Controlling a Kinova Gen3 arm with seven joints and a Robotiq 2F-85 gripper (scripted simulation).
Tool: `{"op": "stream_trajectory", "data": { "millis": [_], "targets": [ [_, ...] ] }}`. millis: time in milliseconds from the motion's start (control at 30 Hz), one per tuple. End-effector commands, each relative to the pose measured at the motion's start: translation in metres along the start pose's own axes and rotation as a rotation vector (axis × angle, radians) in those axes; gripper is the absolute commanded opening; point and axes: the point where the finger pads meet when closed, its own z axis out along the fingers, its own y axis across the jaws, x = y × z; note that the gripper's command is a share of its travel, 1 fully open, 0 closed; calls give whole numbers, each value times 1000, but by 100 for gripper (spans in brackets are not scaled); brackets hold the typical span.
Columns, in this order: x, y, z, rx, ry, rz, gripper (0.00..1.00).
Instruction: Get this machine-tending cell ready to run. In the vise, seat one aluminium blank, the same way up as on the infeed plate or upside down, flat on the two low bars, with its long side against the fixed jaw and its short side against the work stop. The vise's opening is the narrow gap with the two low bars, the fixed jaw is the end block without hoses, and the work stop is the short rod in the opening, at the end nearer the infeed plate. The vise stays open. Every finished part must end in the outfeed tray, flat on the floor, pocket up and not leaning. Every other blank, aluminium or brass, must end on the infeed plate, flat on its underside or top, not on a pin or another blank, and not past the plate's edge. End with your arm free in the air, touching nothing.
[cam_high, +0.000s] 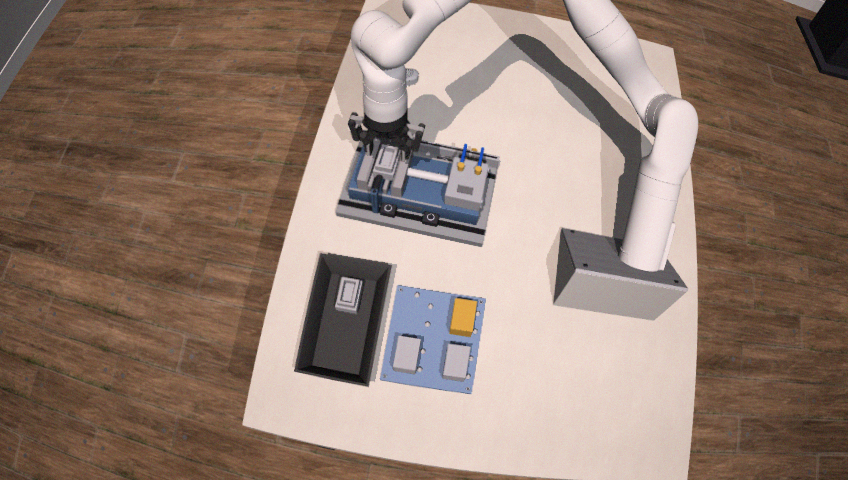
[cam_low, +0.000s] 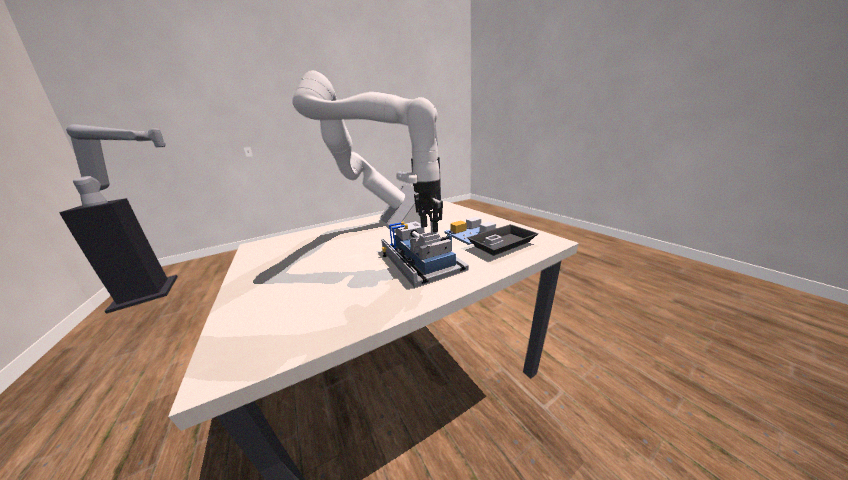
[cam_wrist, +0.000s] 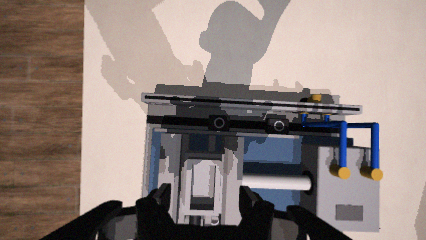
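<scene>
Wrist view: the black 2-finger hand (cam_wrist: 202, 207), fingers part-open and holding nothing, hangs directly above the grey pocketed finished part (cam_wrist: 204, 182) lying in the blue vise (cam_high: 416, 196); the part's long axis runs along the opening, between the fingers.

A machine-tending workcell: vise (cam_high: 416, 196), infeed plate (cam_high: 433, 333) and outfeed tray (cam_high: 309, 333) on a table (cam_low: 333, 309).

Matt cream table top (cam_high: 535, 380), wood-plank floor (cam_high: 148, 237), blue metal vise (cam_high: 416, 190).
</scene>
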Motion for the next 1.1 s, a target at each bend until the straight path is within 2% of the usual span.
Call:
{"op": "stream_trajectory", "data": {
  "millis": [0, 1067],
  "targets": [
    [2, -4, 2, 9, 0, 3, 67],
    [4, -6, 1, 9, -1, 2, 67]
  ]
}}
